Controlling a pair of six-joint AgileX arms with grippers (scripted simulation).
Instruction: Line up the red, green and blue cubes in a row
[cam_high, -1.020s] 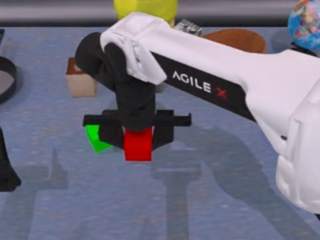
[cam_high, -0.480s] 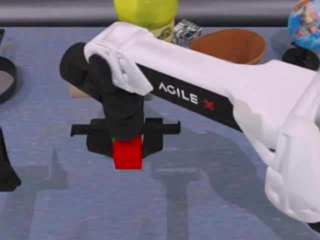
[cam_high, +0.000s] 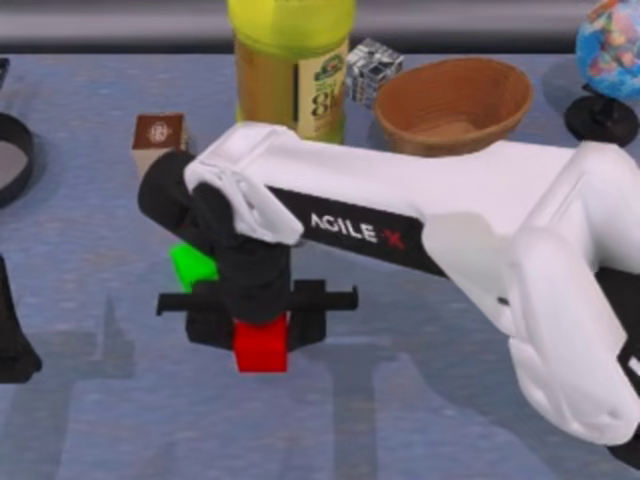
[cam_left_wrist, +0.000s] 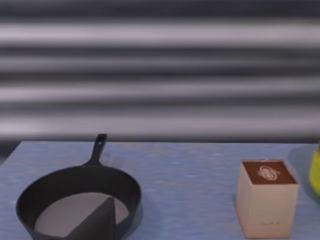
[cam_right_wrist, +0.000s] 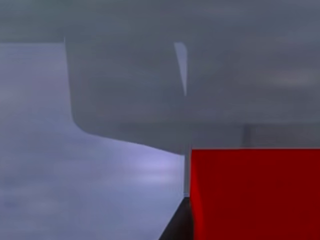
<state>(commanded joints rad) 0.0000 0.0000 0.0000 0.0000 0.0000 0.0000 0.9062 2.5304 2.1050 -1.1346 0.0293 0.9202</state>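
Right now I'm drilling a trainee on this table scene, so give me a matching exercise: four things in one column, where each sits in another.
Things:
1. red cube
2. green cube
3. wooden bowl
4. frying pan

Places:
A. at the table's far left edge
B. in the right gripper
C. far side, right of the yellow bottle
D. on the table, partly under the right arm

Pairs: 1-B, 2-D, 3-C, 4-A

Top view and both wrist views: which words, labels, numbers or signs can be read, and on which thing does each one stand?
"AGILE X": on the right arm, the X in red.
Yellow bottle: its label shows large digits, perhaps "8", too blurred to be sure; the rest is unreadable.
Beige block: a round white emblem on its brown top and tiny print on its side, both unreadable.
Right wrist view: no text.
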